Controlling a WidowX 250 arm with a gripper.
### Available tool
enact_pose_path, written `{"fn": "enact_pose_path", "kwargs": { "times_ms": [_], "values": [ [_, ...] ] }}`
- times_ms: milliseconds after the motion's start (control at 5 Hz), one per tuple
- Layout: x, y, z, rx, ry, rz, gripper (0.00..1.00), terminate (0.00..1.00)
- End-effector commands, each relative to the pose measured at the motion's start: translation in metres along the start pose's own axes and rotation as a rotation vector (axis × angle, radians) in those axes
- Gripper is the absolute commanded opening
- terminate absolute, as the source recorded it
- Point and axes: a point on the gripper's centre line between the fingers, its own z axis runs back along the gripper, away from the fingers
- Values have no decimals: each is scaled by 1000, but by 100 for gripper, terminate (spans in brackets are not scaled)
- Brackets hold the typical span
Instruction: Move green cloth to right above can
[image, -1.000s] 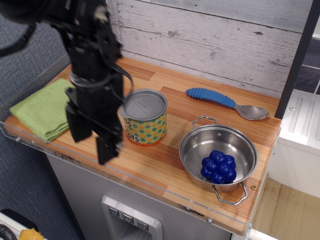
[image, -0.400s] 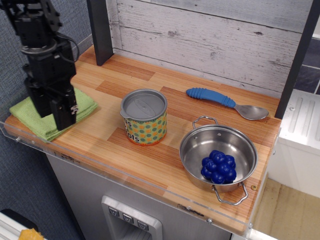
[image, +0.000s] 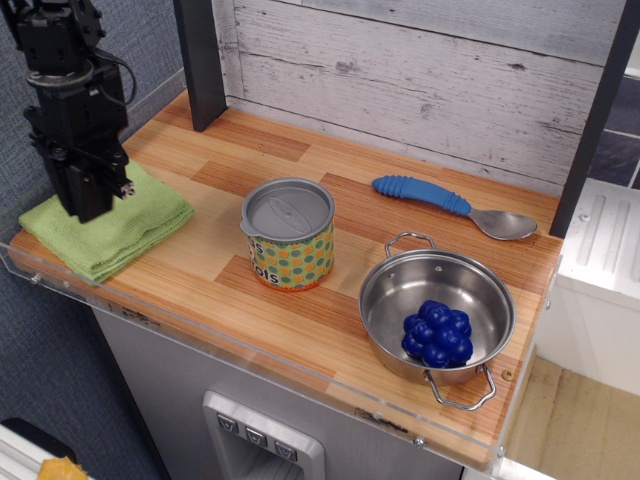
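Observation:
The green cloth (image: 120, 230) lies folded flat at the table's front left corner. My gripper (image: 85, 205) points straight down over the cloth's left part, its black fingers (image: 75, 190) low over or touching the fabric. The jaws look open and hold nothing. The can (image: 290, 235), with its grey lid and dotted yellow label, stands upright in the middle of the table, well to the right of the cloth and apart from the gripper.
A steel pot (image: 437, 315) holding a blue berry-like object (image: 435, 332) sits at the front right. A blue-handled spoon (image: 450, 205) lies behind it. A dark post (image: 200, 60) stands at the back left. A clear rail (image: 250, 350) lines the table's front edge.
My gripper has swung left from in front of the can to over the green cloth, then moved a little further left and back. Cloth and can have not moved.

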Motion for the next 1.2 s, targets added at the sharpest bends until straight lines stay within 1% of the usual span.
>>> {"fn": "enact_pose_path", "kwargs": {
  "times_ms": [0,400,600,800,1000],
  "values": [
    [11,26,-16,66,33,-24,0,0],
    [14,22,-30,59,-16,-108,0,0],
    [18,20,-34,-7,-81,-118,0,0],
    [24,14,-33,-41,-132,-102,0,0],
    [32,8,-35,-53,-163,-105,0,0]
  ]
}}
